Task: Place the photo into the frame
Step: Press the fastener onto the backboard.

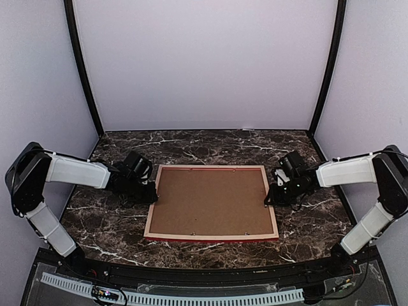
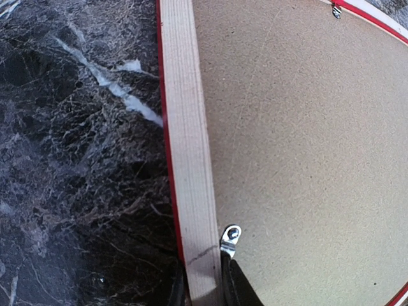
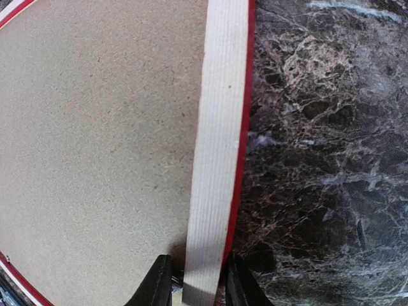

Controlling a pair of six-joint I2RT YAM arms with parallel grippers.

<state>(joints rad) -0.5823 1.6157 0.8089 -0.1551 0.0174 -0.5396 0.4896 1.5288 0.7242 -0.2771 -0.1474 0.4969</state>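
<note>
The frame [image 1: 210, 167] lies face down on the dark marble table, pale wood back up, with a thin red edge showing. The brown backing board [image 1: 210, 201] fills its opening. The photo is hidden. My left gripper [image 1: 152, 199] straddles the left rail [image 2: 185, 127], one finger [image 2: 239, 290] on the board side by a metal turn tab [image 2: 230, 238], the other outside. My right gripper [image 1: 268, 203] straddles the right rail [image 3: 220, 127] the same way, its fingers [image 3: 156, 284] either side. The right one looks closed on the rail.
The marble table [image 1: 191, 146] stretches round the frame on all sides. Grey walls with black corner posts [image 1: 83, 70] close in the back and sides. More metal tabs sit along the frame's near rail [image 1: 193, 234].
</note>
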